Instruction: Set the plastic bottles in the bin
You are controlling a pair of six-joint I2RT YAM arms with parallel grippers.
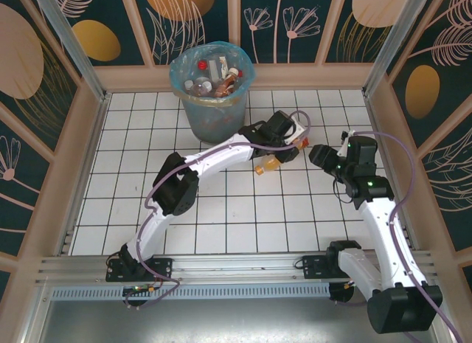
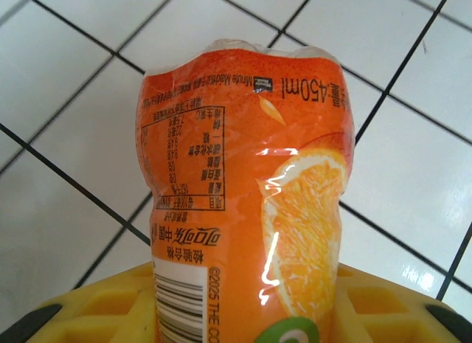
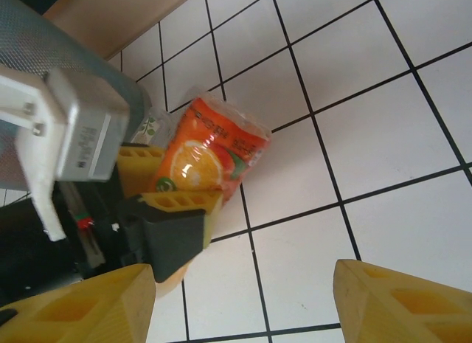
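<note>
An orange-labelled plastic bottle (image 2: 243,173) is clamped between the yellow fingers of my left gripper (image 2: 243,299), base end pointing away over the white tiles. From above, this bottle (image 1: 267,164) hangs at my left gripper (image 1: 284,154), right of the bin (image 1: 212,111). The grey bin, lined with a light-blue bag, holds several bottles (image 1: 214,81). My right gripper (image 1: 317,154) hovers just right of the held bottle. In the right wrist view my right gripper (image 3: 243,313) is open with only tile between its fingers, and the bottle (image 3: 210,147) sits up and to the left.
Wooden walls (image 1: 295,77) and aluminium posts (image 1: 70,44) enclose the tiled floor (image 1: 243,210). The bin stands against the back wall. The two grippers are close together at mid right. Purple cables (image 1: 402,181) trail along both arms.
</note>
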